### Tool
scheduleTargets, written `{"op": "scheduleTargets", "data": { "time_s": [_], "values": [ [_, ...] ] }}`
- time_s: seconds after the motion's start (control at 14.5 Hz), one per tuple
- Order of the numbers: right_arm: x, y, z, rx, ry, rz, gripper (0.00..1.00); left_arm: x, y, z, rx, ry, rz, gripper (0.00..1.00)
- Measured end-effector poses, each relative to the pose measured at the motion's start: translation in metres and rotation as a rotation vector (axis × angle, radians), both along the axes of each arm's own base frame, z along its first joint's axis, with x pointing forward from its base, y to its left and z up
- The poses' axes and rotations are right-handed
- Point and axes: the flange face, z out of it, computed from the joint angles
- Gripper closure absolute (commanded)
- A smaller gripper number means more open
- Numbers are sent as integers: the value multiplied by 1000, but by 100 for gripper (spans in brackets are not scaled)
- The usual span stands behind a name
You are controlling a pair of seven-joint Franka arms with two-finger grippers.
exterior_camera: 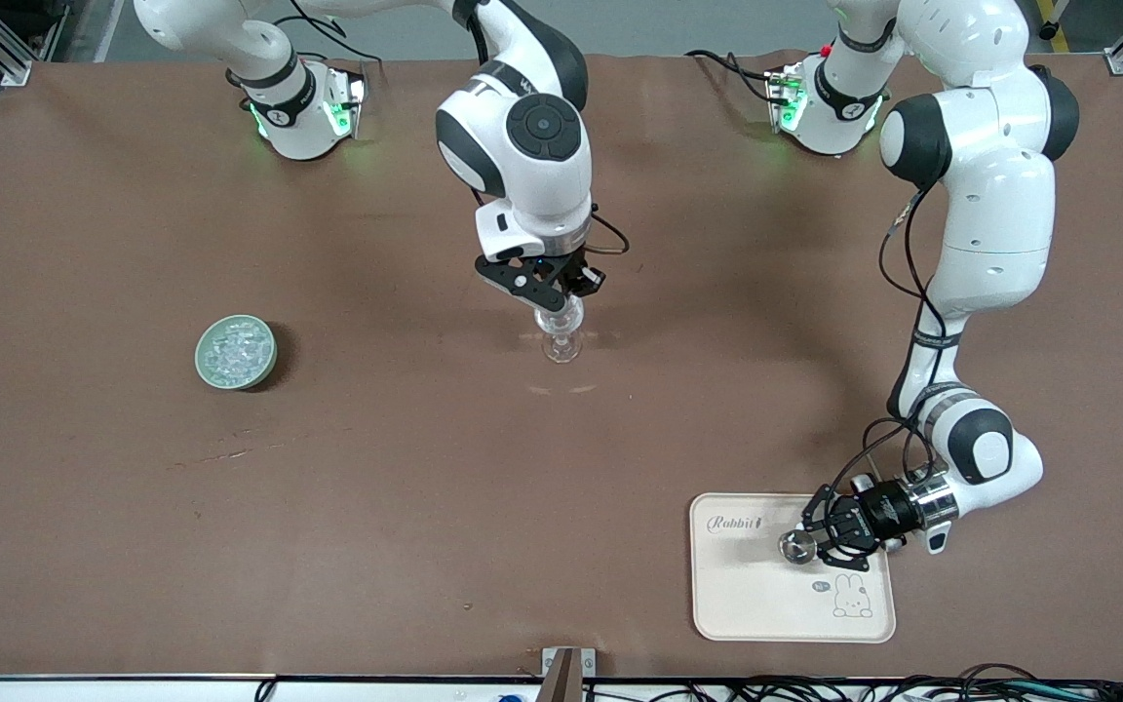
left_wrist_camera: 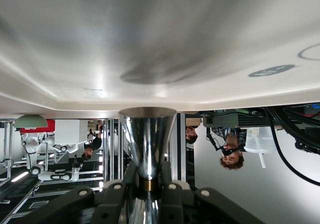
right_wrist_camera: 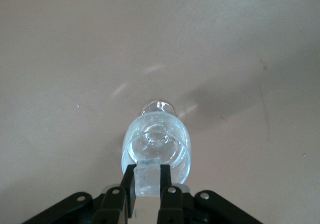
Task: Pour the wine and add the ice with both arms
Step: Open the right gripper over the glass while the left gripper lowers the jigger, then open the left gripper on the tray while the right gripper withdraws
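Matt brown counter [exterior_camera: 425, 487], cloth-like, faintly scuffed and creased. Polished silvery metal on the jigger [left_wrist_camera: 148, 139], mirror-smooth, throwing back reflections, with a thin brass-coloured band at the waist. Clear, glossy glass in the stemmed wine glass [right_wrist_camera: 156, 146], catching bright highlights. Glistening transparent ice [exterior_camera: 235, 349] heaped in a pale-green bowl [exterior_camera: 203, 363] of smooth, softly glazed look. Cream tray [exterior_camera: 766, 604], smooth with a satin sheen like plastic, printed with a rabbit drawing. Glossy white plastic shells on both arms, black bands at the joints; matt black on the left gripper [exterior_camera: 820, 542] and right gripper [exterior_camera: 554, 292], with small silvery screws.
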Motion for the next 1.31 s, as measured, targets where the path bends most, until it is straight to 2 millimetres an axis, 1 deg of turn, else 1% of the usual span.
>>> {"op": "scheduleTargets", "data": {
  "time_s": [0.07, 0.28, 0.34, 0.41, 0.48, 0.55, 0.62, 0.69, 0.83, 0.9, 0.97, 1.03, 1.17, 1.31],
  "values": [
    [0, 0, 0, 0, 0, 0, 68, 0, 0, 0, 0, 0, 0, 96],
    [1, -1, 0, -1, -1, -2, 62, 0, 0, 0, 0, 0, 0, 86],
    [1, -1, 0, -1, -1, -2, 61, 0, 0, 0, 0, 0, 0, 85],
    [1, -1, 0, -1, -1, -2, 57, 0, 0, 0, 0, 0, 0, 84],
    [1, -1, 0, 0, -2, -2, 52, 0, 0, 0, 0, 0, 0, 81],
    [2, -1, 1, 0, -3, -3, 40, 0, 0, 0, 0, 0, 0, 73],
    [3, -1, 2, 1, -4, -4, 34, 0, 0, 0, 0, 0, 0, 34],
    [3, -2, 3, 2, -6, -6, 25, 0, 0, 0, 0, 0, 0, 0],
    [7, -4, 9, 4, -13, -11, 19, 0, 0, 0, -1, 1, 0, 0],
    [11, -6, 17, 4, -22, -15, 16, 0, 0, 0, -1, 1, 1, 0],
    [18, -11, 29, 9, -44, -22, 7, 0, 0, 0, -1, 1, 1, 0],
    [26, -20, 45, 12, -69, -33, 0, 0, 0, 0, -1, 1, 1, 0],
    [38, -46, 80, -10, -96, -31, 0, 0, 1, 0, -1, 0, 1, 0],
    [48, -80, 116, -47, -121, -13, 0, 0, 3, 0, -4, 0, 1, 0]
  ]
}}
